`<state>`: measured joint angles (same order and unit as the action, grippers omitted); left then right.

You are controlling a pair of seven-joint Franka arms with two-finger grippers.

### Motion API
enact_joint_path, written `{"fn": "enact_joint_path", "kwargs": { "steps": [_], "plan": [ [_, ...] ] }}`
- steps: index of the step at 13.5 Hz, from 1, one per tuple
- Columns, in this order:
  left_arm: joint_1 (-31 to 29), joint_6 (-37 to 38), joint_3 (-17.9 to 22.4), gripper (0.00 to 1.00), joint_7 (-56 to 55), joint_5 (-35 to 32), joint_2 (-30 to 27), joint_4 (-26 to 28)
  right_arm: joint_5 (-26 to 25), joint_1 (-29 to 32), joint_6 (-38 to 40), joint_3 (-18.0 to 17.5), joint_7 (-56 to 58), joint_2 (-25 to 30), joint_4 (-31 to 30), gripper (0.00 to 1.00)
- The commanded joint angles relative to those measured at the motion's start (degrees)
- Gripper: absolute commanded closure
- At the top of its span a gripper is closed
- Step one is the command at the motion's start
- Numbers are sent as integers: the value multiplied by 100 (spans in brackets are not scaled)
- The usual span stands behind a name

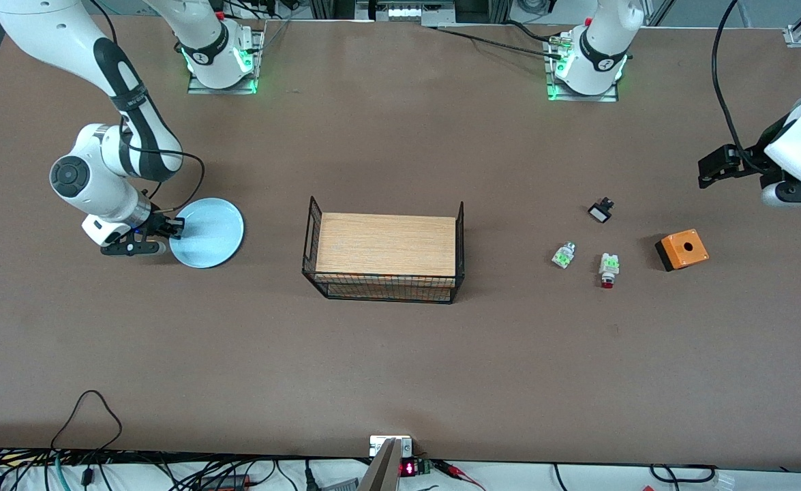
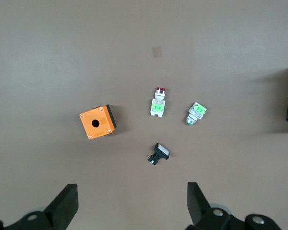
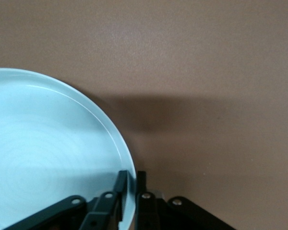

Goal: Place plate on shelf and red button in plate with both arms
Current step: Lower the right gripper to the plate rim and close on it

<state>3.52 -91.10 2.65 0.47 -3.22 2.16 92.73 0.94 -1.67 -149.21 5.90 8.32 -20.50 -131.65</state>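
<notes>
The light blue plate (image 1: 208,232) lies on the table at the right arm's end. My right gripper (image 1: 174,227) is shut on the plate's rim; in the right wrist view one finger is inside the rim (image 3: 129,184) and one outside. The red button (image 1: 609,269), white with a green label and red cap, lies at the left arm's end; it also shows in the left wrist view (image 2: 158,103). My left gripper (image 1: 708,170) is open and empty, up in the air over the table's edge at the left arm's end, well away from the button.
A black wire basket with a wooden board (image 1: 385,253) stands mid-table. Near the red button lie a white-and-green part without a red tip (image 1: 564,255), a small black-and-white part (image 1: 600,210) and an orange box with a hole (image 1: 682,249).
</notes>
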Motion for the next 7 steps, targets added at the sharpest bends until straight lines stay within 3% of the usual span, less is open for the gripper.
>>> {"fn": "enact_joint_path", "kwargs": {
  "steps": [1,7],
  "plan": [
    [-36,145,17,0,32,146,74,-176,-15,53,338,-63,-50,309,-106,100],
    [-36,145,17,0,32,137,74,-176,38,44,2129,-247,-857,1336,113,100]
  ]
}}
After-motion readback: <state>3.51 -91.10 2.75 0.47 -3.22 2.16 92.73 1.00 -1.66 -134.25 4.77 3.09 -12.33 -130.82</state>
